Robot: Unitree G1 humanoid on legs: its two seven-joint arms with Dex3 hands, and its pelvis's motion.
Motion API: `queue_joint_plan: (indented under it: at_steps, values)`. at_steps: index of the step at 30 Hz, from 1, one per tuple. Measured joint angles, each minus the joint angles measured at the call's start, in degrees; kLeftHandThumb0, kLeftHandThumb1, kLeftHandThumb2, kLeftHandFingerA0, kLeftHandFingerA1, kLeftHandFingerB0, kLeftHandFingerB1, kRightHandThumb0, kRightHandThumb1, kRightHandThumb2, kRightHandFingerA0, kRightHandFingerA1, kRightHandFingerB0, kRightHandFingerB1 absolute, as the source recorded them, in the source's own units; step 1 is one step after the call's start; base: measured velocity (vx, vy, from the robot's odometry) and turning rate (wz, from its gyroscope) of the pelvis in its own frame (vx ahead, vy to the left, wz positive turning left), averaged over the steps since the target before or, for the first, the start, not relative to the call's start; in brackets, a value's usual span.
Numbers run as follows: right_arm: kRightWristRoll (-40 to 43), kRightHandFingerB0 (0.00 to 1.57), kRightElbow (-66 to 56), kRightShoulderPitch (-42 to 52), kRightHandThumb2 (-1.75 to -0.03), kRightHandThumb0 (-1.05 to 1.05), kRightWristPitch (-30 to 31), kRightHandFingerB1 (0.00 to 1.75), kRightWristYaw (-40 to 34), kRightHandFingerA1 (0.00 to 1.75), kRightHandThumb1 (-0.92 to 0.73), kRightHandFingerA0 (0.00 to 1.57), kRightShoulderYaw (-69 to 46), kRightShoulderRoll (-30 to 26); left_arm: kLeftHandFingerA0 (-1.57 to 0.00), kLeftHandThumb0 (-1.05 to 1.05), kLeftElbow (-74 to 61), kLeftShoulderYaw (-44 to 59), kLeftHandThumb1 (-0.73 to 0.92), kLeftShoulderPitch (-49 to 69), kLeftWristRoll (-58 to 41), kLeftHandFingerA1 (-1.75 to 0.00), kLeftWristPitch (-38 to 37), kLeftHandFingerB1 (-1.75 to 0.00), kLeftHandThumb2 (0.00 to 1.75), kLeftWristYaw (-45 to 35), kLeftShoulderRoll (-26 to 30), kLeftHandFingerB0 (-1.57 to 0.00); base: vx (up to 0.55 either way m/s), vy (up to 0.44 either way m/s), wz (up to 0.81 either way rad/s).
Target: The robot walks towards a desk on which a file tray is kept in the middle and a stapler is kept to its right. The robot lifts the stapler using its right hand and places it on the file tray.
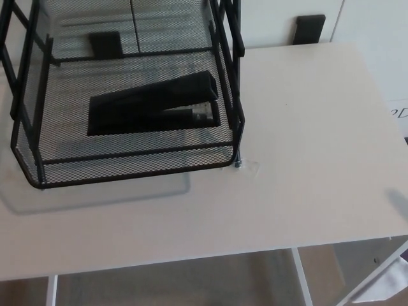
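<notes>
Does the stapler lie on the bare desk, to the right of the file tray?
No, the stapler lies inside the file tray, on its lower mesh shelf, not on the desk.

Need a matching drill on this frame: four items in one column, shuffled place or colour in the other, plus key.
Things:
1. stapler
2. file tray
3. desk
4. dark block

Descriptions:
A. white, flat top
B. black mesh, on the desk's left part
C. lying inside the tray
D. behind the desk's far edge

Pairs: 1-C, 2-B, 3-A, 4-D
</notes>
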Motion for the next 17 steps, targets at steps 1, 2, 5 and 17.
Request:
queue_joint_plan:
  at_steps: [1, 2, 5, 17]
  values:
    - [0.5, 0.02, 1.0, 0.6, -1.09, -1.04, -0.1, 0.23, -0.3, 0.70, -0.68, 0.00, -1.1, 0.7, -0.48, -0.71, 0.0, 0.0, 0.71, 0.0, 0.0, -0.59, 0.0, -0.50, 1.06, 0.0, 0.0, -0.30, 0.00, 0.000, 0.00]
    - [1.4, 0.02, 3.5, 2.4, -1.09, -1.04, -0.1, 0.23, -1.2, 0.70, -0.68, 0.00, -3.6, 2.3, -0.48, -0.71, 0.0, 0.0, 0.71, 0.0, 0.0, -0.59, 0.0, -0.50, 1.06, 0.0, 0.0, -0.30, 0.00, 0.000, 0.00]
    - [2.9, 0.00, 7.9, 6.9, -1.03, -1.03, 1.3, 0.14, -3.1, 0.35, -0.65, 0.00, -8.2, 5.8, -0.48, -0.70, 0.1, 0.0, 0.71, 0.2, 0.0, -0.58, 0.0, -0.51, 1.04, 0.0, 0.0, -0.30, 0.00, 0.000, 0.00]
    - [10.0, 0.02, 30.7, 19.0, -0.78, -0.69, 5.5, 0.49, -8.9, 0.76, -0.41, 0.19, -12.7, 9.9, -0.49, -0.71, 2.6, -0.9, 0.71, -0.4, 0.1, -0.59, 0.0, -0.50, 1.06, -0.2, 0.4, -0.30, 0.00, 0.001, -0.02]
